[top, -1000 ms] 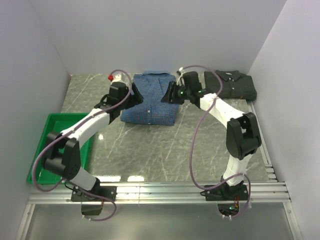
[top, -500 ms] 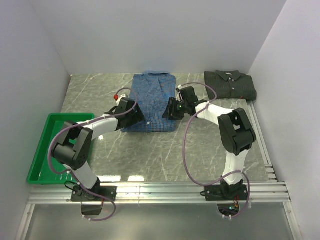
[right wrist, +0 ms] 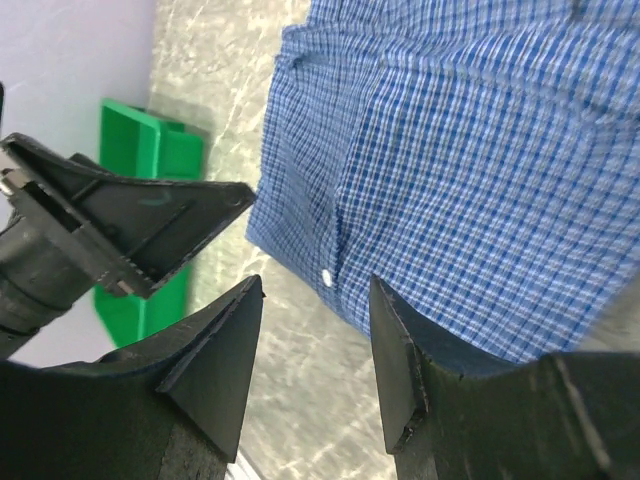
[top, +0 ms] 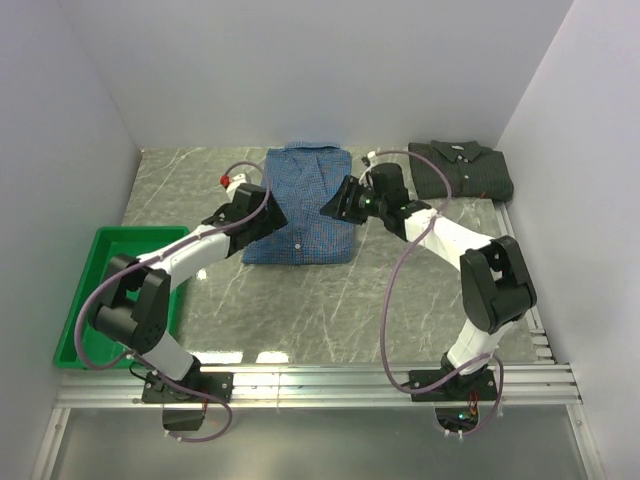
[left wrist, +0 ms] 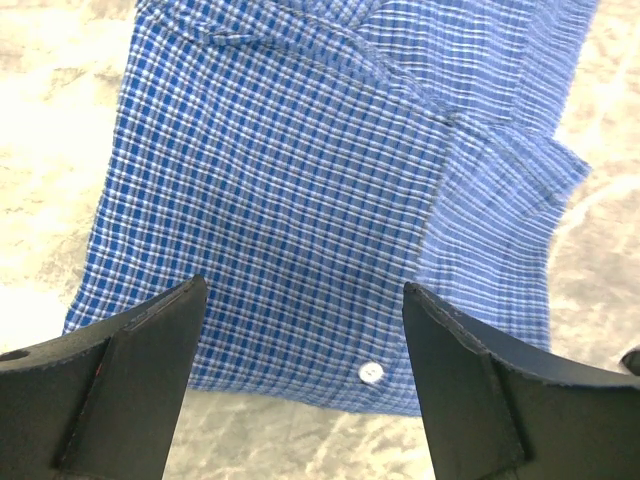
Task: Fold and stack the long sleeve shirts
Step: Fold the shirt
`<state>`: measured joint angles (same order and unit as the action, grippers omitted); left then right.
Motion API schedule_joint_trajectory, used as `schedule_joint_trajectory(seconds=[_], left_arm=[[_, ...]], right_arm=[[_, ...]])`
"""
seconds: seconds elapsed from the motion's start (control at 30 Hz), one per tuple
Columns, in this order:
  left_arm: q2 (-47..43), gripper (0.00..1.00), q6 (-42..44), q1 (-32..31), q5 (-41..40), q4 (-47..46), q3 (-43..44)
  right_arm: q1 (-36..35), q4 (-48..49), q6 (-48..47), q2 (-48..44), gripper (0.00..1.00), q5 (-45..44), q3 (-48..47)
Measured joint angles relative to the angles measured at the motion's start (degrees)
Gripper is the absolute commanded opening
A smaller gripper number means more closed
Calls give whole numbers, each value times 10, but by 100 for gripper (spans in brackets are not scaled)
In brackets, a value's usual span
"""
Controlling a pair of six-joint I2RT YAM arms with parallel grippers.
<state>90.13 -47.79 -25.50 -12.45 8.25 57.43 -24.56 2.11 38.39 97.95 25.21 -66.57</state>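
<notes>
The blue checked long sleeve shirt point(top: 305, 205) lies folded at the back middle of the table, collar toward the wall. The dark green-charcoal shirt point(top: 462, 170) lies folded at the back right. My left gripper point(top: 266, 214) hovers at the blue shirt's left edge. In the left wrist view it point(left wrist: 304, 287) is open over the hem and a white button point(left wrist: 371, 372), with nothing between the jaws. My right gripper point(top: 336, 203) hovers at the shirt's right edge. It point(right wrist: 316, 283) stands open and empty above the middle of that edge of the blue shirt point(right wrist: 470, 180).
A green plastic tray point(top: 105, 245) sits at the left edge of the table, partly under the left arm. White walls close in the back and both sides. Bare marbled tabletop point(top: 330, 300) lies between the shirts and the arm bases.
Both grippers ran along the blue shirt's sides toward its near end, then came back to mid-length. The jaws stayed open. The shirt now lies squarer.
</notes>
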Motion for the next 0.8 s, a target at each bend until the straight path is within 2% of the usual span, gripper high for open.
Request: schedule_joint_trajectory(seconds=[0.13, 0.37, 0.57, 0.67, 0.8], left_arm=[[29, 85, -11, 0, -8, -6, -9], [64, 84, -45, 0, -7, -11, -43], [43, 84, -68, -1, 5, -38, -80], [10, 84, -85, -17, 18, -46, -121], [-47, 85, -112, -73, 38, -53, -180]], right_arm=[[-17, 57, 49, 14, 54, 11, 60], [-26, 187, 148, 58, 53, 29, 227], [-20, 271, 161, 56, 53, 29, 270], [-18, 261, 142, 38, 53, 26, 283], [-17, 180, 89, -14, 53, 12, 290]])
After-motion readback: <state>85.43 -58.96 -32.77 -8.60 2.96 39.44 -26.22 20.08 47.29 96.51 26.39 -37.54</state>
